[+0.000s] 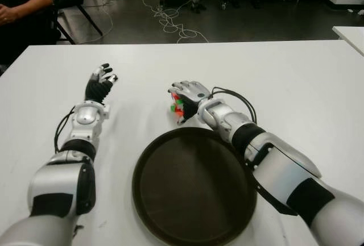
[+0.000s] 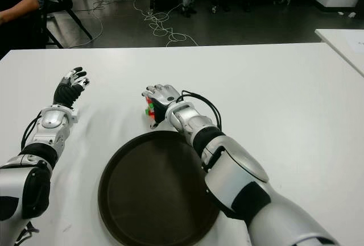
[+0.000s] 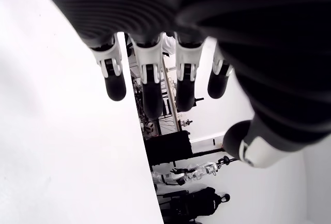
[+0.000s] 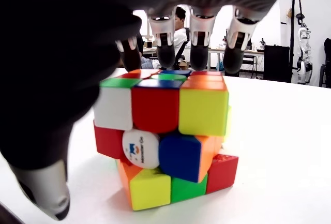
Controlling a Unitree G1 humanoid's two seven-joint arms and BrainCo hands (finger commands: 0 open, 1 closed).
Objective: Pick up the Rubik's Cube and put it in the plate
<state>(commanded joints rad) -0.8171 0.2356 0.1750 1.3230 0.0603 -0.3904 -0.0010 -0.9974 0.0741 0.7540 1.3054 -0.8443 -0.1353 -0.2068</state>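
Nearest me is the plate [image 1: 193, 189], a dark round tray on the white table [image 1: 296, 87], nothing in it yet. Just past its far rim, my right hand [image 1: 189, 95] hovers over the Rubik's Cube [image 4: 165, 136], which sits on the table just beyond the plate. In the right wrist view the fingers [image 4: 201, 38] hang spread above the cube's top, thumb off to one side, none of them pressing a face as far as I can tell, so I'm calling that hand wide and not yet holding. The cube's layers are twisted out of line, bottom layer skewed, so I'd expect it to be light and rigid but with slick plastic faces and layers that may turn under a squeeze. I'd take it across two opposite side faces, thumb against fingers, mid-height. Out to the left and a little farther, my left hand [image 1: 100, 84] is idle, fingers extended and holding nothing, above bare table.
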